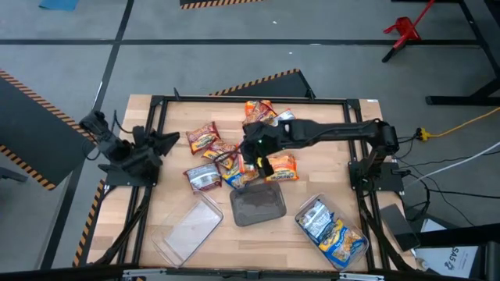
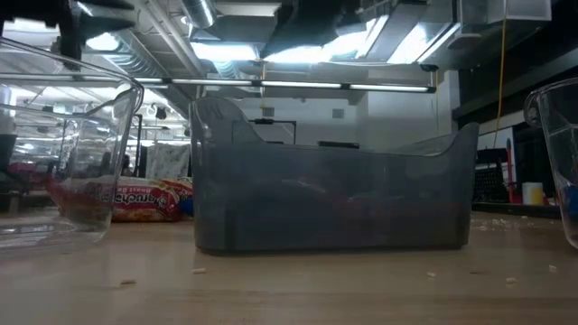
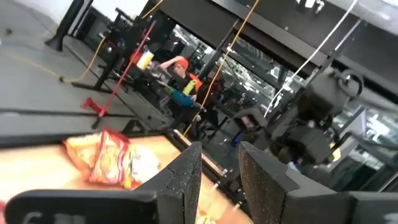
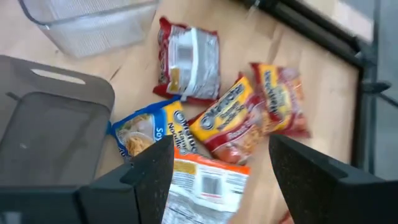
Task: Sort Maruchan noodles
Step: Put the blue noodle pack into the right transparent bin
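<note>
Several Maruchan noodle packets [image 1: 223, 156] lie loose in the middle of the table, orange, dark red and blue-and-white. My right gripper [image 1: 258, 162] hovers over this pile, part open. In the right wrist view its fingers stand either side of an orange packet lying white back up [image 4: 205, 183], with a blue-and-white packet [image 4: 140, 134] and a dark red packet [image 4: 189, 59] beyond. I cannot tell whether it touches anything. My left gripper [image 1: 168, 140] moves at the table's left edge, its fingers [image 3: 186, 174] a narrow gap apart and holding nothing.
A grey tray [image 1: 258, 204] sits near the table's front, just near of the pile. A clear tray [image 1: 187, 226] lies to its left. Another clear tray [image 1: 332, 230] on the right holds several packets. A black frame [image 1: 250, 99] borders the table.
</note>
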`<state>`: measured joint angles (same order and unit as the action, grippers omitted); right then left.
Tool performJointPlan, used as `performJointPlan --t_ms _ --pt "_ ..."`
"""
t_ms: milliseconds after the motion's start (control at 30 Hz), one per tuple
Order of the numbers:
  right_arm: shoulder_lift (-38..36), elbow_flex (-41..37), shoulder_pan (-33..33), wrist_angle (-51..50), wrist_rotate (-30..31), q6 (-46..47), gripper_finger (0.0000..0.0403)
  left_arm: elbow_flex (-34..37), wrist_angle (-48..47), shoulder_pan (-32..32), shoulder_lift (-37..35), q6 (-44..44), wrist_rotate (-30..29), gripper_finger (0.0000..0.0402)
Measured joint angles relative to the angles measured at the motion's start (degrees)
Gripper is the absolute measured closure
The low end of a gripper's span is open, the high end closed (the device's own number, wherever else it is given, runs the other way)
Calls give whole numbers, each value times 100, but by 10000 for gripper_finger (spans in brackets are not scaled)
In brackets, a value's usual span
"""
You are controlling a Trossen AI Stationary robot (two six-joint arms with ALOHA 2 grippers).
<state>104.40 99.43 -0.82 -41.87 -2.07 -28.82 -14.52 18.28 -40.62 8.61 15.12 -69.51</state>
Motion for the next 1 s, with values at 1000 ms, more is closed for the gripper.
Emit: performJointPlan --t_ms 1000 --pt "0 1793 -258 -2139 103 161 157 -2667 -4174 4551 4250 1495 5826 302"
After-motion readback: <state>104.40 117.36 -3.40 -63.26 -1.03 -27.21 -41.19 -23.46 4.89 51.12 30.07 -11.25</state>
